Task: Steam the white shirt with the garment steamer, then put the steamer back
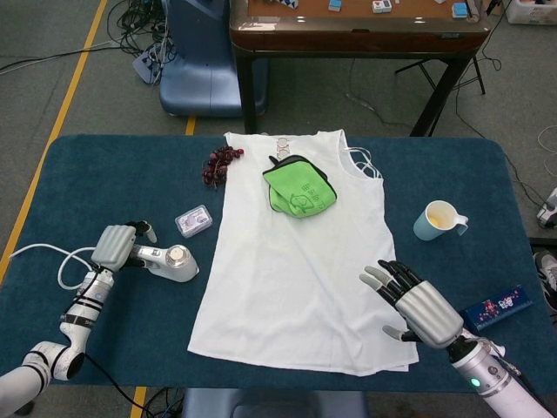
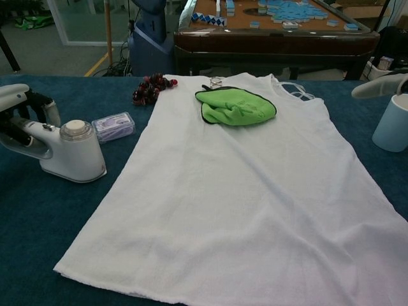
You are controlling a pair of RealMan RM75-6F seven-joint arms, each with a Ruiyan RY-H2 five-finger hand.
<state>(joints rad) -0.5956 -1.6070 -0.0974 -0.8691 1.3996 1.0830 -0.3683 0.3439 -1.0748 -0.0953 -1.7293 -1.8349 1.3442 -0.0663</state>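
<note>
Steamer (image 1: 171, 261) down on the blue table (image 1: 104, 174), left of the white shirt (image 1: 300, 261) and clear of its edge, close to the small packet (image 1: 193, 221). Left hand (image 1: 113, 246) wrapped round the handle, fingers beginning to lift in the chest view; judged a loosening hold, not yet a release. Right hand (image 1: 409, 300) spread and holding nothing, hovering over the shirt's lower right corner.

Put-back step, by the look of it, with the steaming judged finished. To do it well:
- Confirm the flat base sits fully on the cloth before letting go; no rocking, no tilt.
- Open the fingers straight off the handle, then draw the hand back along the handle's line, not sideways, to avoid dragging or tipping the body.
- Mind the white cord (image 1: 48, 261) trailing left; a snag there could pull the steamer over.
- Keep the steamer off the shirt hem.

Orientation: long axis roughly left to right across the table. Round capped head toward the shirt, handle end toward the left hand and the table's left edge. Upright on its base, cap facing up, as seen in the chest view.
</note>
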